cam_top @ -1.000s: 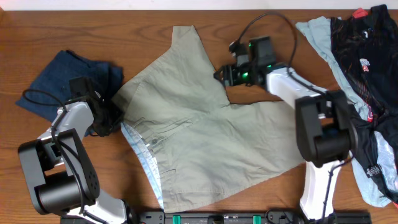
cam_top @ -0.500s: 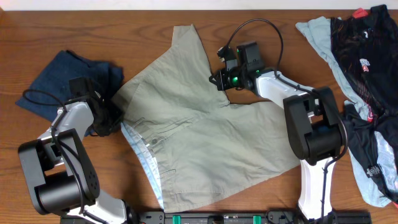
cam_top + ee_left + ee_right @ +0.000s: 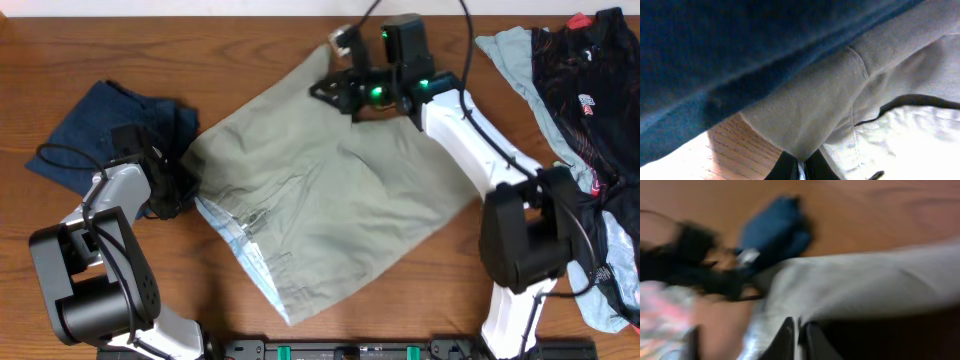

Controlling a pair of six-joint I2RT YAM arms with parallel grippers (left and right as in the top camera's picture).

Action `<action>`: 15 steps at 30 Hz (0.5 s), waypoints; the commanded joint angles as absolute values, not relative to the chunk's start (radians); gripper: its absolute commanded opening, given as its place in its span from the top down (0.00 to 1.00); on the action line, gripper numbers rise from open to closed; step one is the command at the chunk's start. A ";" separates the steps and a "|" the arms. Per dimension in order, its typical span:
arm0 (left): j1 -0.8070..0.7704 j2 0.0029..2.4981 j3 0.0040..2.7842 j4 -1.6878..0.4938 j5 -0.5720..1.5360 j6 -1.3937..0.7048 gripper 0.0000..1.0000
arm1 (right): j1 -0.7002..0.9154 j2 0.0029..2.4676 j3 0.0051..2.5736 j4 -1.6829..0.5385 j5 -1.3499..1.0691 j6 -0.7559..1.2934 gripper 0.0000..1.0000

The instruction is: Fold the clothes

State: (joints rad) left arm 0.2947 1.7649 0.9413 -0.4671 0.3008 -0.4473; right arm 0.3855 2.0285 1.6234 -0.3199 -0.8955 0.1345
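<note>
The clothes, khaki shorts (image 3: 330,200), lie spread across the middle of the table, with the pale blue waistband lining (image 3: 245,245) showing at the front left. My left gripper (image 3: 180,188) is shut on the waistband corner at the shorts' left edge; in the left wrist view the fingertips (image 3: 801,170) pinch khaki cloth (image 3: 830,100). My right gripper (image 3: 322,88) is at the far edge, shut on a raised fold of the shorts. The right wrist view is blurred, with fabric (image 3: 865,287) running between the closed jaws (image 3: 800,335).
A folded dark blue garment (image 3: 110,125) lies at the far left, right beside my left gripper (image 3: 740,45). A pile of black and pale blue clothing (image 3: 580,120) covers the right edge of the table. The arm bases stand at the front edge.
My right gripper closed on the shorts near the crotch, then swept up and left with the cloth. The right leg was dragged toward the back with it. The left gripper has kept its hold and place.
</note>
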 commanded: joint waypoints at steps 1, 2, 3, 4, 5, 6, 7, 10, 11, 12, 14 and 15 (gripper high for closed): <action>0.302 1.784 0.957 -0.474 0.268 -0.441 0.94 | 0.474 2.043 1.617 -0.492 -1.013 -0.034 0.85; 0.302 1.784 0.957 -0.474 0.268 -0.441 0.94 | 0.492 2.049 1.617 -0.557 -0.979 -0.073 0.83; 0.302 1.784 0.957 -0.474 0.268 -0.441 0.93 | 0.509 2.053 1.617 -0.620 -0.936 -0.108 0.79; 0.302 1.784 0.957 -0.473 0.268 -0.441 0.94 | 0.526 2.059 1.615 -0.677 -0.886 -0.141 0.78; 0.302 1.784 0.957 -0.473 0.268 -0.441 0.93 | 0.543 2.064 1.615 -0.744 -0.822 -0.180 0.75; 0.302 1.784 0.957 -0.473 0.268 -0.441 0.94 | 0.558 2.070 1.615 -0.799 -0.762 -0.213 0.70; 0.302 1.784 0.957 -0.473 0.268 -0.441 0.93 | 0.572 2.077 1.615 -0.855 -0.691 -0.248 0.64; 0.302 1.784 0.957 -0.473 0.268 -0.441 0.93 | 0.594 2.092 1.615 -0.937 -0.444 -0.279 0.61; 0.302 1.784 0.957 -0.473 0.268 -0.441 0.93 | 0.596 2.094 1.615 -0.938 -0.340 -0.249 0.64; 0.302 1.784 0.957 -0.473 0.268 -0.441 0.93 | 0.595 2.094 1.615 -0.932 -0.259 -0.210 0.64; 0.302 1.784 0.957 -0.473 0.268 -0.441 0.93 | 0.585 2.090 1.618 -0.894 -0.115 -0.113 0.60; 0.302 1.784 0.957 -0.474 0.268 -0.441 0.93 | 0.578 2.086 1.621 -0.873 -0.084 -0.078 0.60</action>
